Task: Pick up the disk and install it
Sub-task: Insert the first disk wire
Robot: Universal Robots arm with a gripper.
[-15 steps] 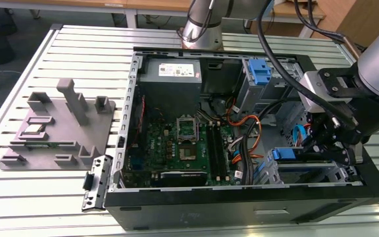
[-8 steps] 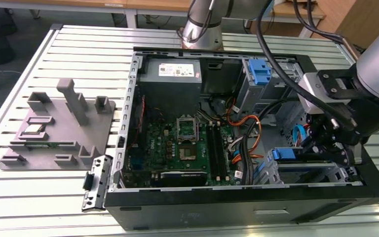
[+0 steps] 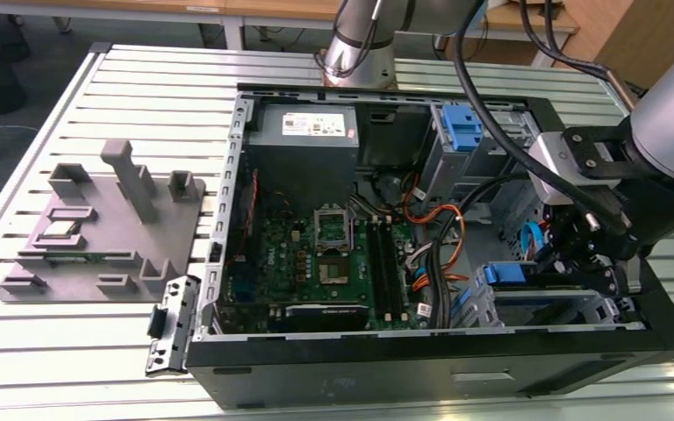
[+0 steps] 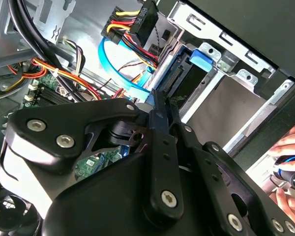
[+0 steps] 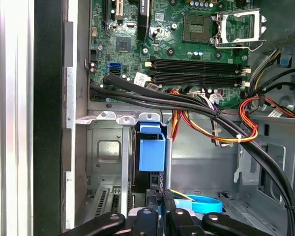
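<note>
Disk (image 5: 151, 150): standing on edge in the drive cage (image 5: 105, 162), blue rail showing, next to the motherboard (image 5: 187, 49).
Gripper (image 5: 159, 194): I am pressing my jaws together on nothing, tips hovering just beside the disk's end.
Blue cable (image 5: 201, 202): curling near my fingers.
Step, as I judge it: installing, at the seating stage. This is calling for a straight push along the cage, clear of the black cables (image 5: 187, 101).

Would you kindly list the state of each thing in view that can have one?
Black desktop computer case: lying on its side, side panel off.
Silver hard drive with blue rails: seated on edge in its metal bay.
Black gripper: at the drive's end.
Processor socket: retention frame lifted.
Grey power-supply box: mounted in the case.
</note>
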